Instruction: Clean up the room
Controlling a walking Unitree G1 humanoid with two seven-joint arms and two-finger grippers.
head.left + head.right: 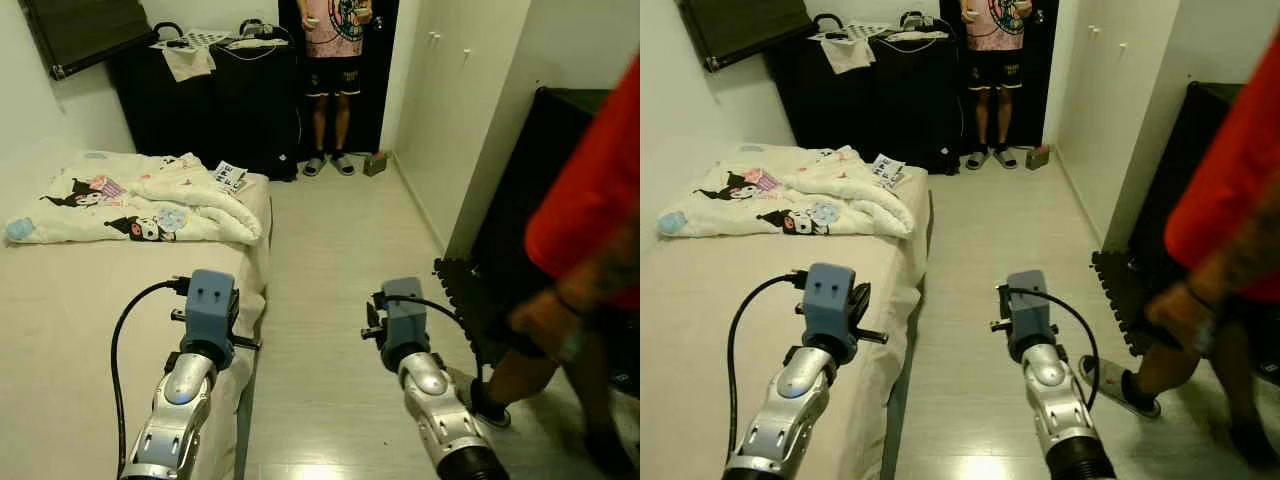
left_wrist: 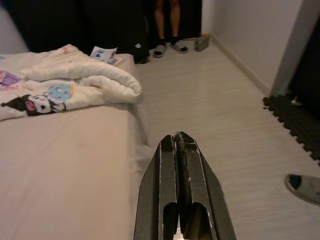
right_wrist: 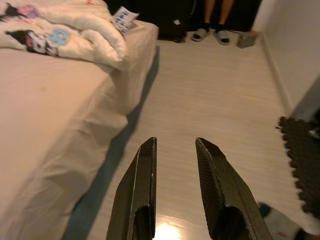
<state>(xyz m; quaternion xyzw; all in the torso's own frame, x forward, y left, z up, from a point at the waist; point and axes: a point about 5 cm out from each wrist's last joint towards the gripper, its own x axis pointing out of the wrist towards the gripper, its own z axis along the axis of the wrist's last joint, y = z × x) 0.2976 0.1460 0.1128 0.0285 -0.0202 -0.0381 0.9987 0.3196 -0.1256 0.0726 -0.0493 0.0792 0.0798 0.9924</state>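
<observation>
A bed [image 1: 60, 330] with a beige sheet lies on my left. A rumpled white quilt [image 1: 150, 200] with cartoon prints is bunched at its far end, and a small printed packet [image 1: 230, 175] lies by the bed's far corner. My left arm [image 1: 208, 310] is raised over the bed's near edge; in the left wrist view the left gripper [image 2: 178, 136] is shut with nothing in it. My right arm [image 1: 403, 315] reaches over the pale floor beside the bed. Its gripper [image 3: 175, 141] is open and empty, pointing along the floor.
A person in a pink shirt [image 1: 335, 60] stands at the far doorway. Close on my right a person in red [image 1: 590, 200] stands with a slippered foot [image 1: 490, 405]. A black foam mat [image 1: 470, 290] lies there. A dark cabinet [image 1: 230, 90] and a small box [image 1: 375, 163] stand at the far end.
</observation>
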